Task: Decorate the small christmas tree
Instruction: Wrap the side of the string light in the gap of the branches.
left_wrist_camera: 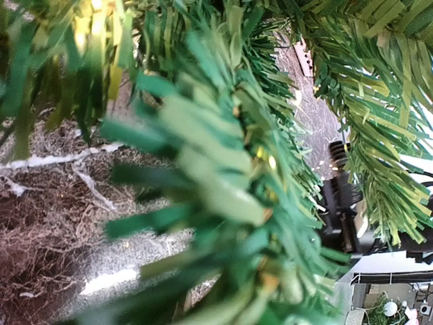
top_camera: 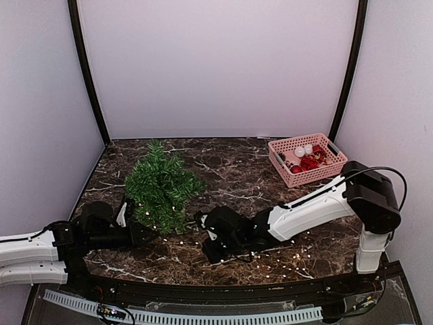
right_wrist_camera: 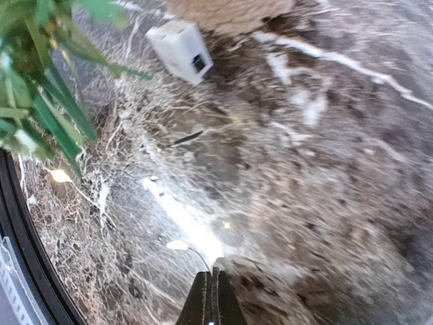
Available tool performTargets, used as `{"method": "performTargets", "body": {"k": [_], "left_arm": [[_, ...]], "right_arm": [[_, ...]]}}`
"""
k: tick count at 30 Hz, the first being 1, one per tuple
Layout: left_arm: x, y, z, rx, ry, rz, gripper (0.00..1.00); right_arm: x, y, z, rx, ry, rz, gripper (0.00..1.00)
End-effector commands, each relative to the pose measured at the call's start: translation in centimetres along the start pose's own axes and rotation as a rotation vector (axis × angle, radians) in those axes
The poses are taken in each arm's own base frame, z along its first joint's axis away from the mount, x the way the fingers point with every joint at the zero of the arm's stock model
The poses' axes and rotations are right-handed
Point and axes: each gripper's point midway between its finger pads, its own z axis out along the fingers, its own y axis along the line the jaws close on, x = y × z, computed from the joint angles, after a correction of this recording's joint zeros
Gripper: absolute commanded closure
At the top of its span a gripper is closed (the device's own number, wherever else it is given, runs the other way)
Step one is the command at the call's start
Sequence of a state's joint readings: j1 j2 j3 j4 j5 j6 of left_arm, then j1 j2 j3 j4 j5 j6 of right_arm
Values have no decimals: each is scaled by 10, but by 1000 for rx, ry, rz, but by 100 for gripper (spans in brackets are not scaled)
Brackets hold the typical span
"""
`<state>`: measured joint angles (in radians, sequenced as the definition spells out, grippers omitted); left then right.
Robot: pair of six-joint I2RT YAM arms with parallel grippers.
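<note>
The small christmas tree [top_camera: 161, 186] lies on the dark marble table [top_camera: 230, 169], left of centre. My left gripper [top_camera: 143, 233] pokes into its lower branches. In the left wrist view green needle branches [left_wrist_camera: 223, 156] fill the picture and hide the fingers. My right gripper [top_camera: 205, 223] is low over the table just right of the tree. Its jaws [right_wrist_camera: 213, 284] are shut, and a thin wire runs from their tips to a small bulb [right_wrist_camera: 177, 244]. That light string [top_camera: 287, 261] trails over the table toward the front right.
A pink basket [top_camera: 302, 158] with red and white ornaments [top_camera: 310, 161] stands at the back right. A small white box [right_wrist_camera: 180, 49] lies on the table ahead of the right gripper. The black front rim [right_wrist_camera: 27, 230] runs close by on its left.
</note>
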<state>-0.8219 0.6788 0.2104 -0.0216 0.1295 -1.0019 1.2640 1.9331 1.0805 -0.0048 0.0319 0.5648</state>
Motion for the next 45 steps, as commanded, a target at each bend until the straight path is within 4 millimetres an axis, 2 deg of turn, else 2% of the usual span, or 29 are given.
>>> {"method": "performTargets", "body": {"k": [1,11,14,19,25,28,35,39,42,45], "left_arm": [[-11,-5,2,14,-50,29,73],[-22,-4,12,0,-97,30,73],[-29,-10,12,17,-126,36,73],[-37,-14,13,7,-152,54,74],[-39,-14,15,-7,-148,67,74],[-43,-10,15,-33,-170,65,74],[-42,-7,14,-44,-173,63,75],[-44,-7,13,-45,-179,66,75],[-44,-6,13,-46,-179,68,75],[-44,-6,12,-45,-180,70,75]], "right_arm": [[-28,-5,-27,51,-114,35,100],[-56,-3,-50,84,-205,28,100],[-63,1,-59,70,-228,14,100],[-73,14,-76,33,-261,-40,100],[-78,42,-88,-41,-272,-133,100],[-68,54,-81,-70,-225,-181,100],[-27,59,-50,-69,-77,-196,100],[-10,68,-41,-89,-25,-205,100],[-10,76,-41,-96,-25,-221,100],[-25,76,-48,-61,-70,-214,100]]}}
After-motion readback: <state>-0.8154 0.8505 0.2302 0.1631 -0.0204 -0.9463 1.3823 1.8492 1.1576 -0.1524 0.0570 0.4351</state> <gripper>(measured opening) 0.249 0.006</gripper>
